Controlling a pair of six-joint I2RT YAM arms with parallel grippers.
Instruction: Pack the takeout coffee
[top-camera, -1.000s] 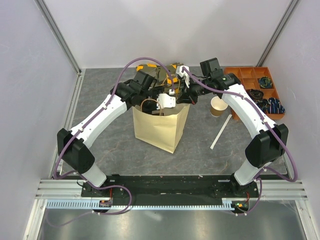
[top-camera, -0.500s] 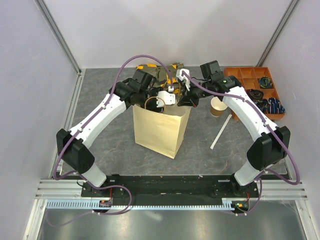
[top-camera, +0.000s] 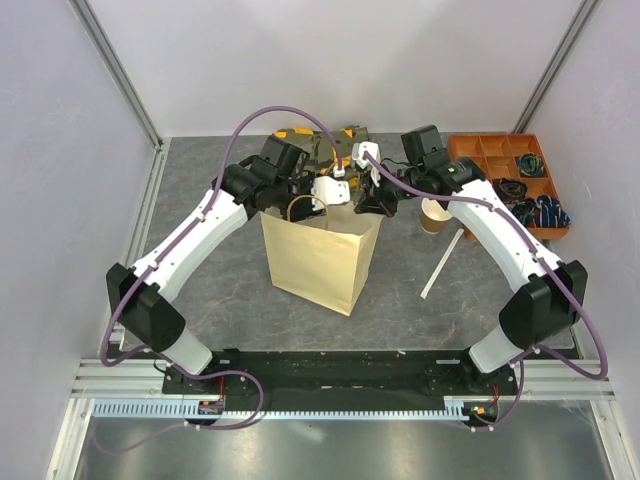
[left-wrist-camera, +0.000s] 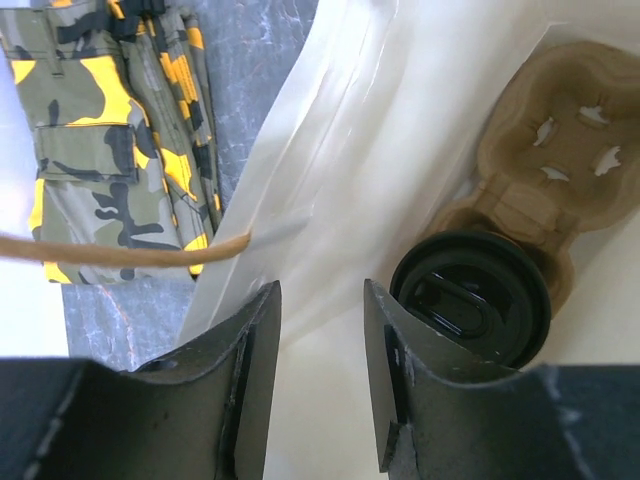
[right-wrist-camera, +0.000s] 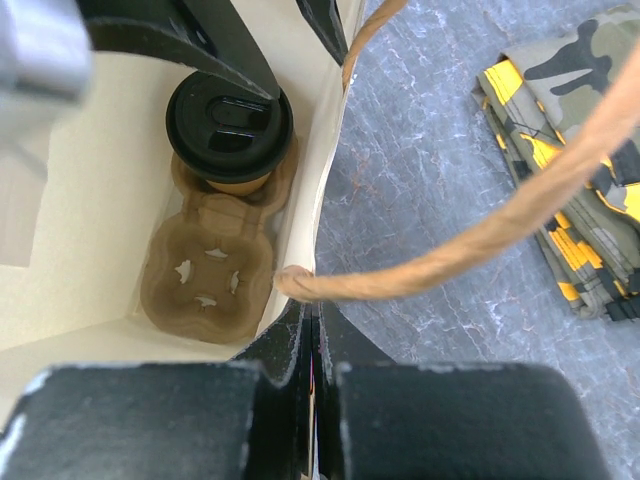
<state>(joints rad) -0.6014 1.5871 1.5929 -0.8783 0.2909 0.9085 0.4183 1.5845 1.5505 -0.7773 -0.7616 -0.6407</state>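
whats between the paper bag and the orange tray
In the top view, a lidless tan cup stands between the paper bag and the orange tray; a white stick lies just on its near side.

black-lidded tan cup (right-wrist-camera: 229, 125), brown carrier (right-wrist-camera: 210, 270), tan bag (top-camera: 320, 260), yellow-green camouflage cloth (left-wrist-camera: 110, 130)

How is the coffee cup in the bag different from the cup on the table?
The lidded cup has a black top; the open cup has none, showing its pale inside. The lidded cup sits in a pulp carrier inside the paper bag; the open cup stands outside on the table. Both are tan paper.
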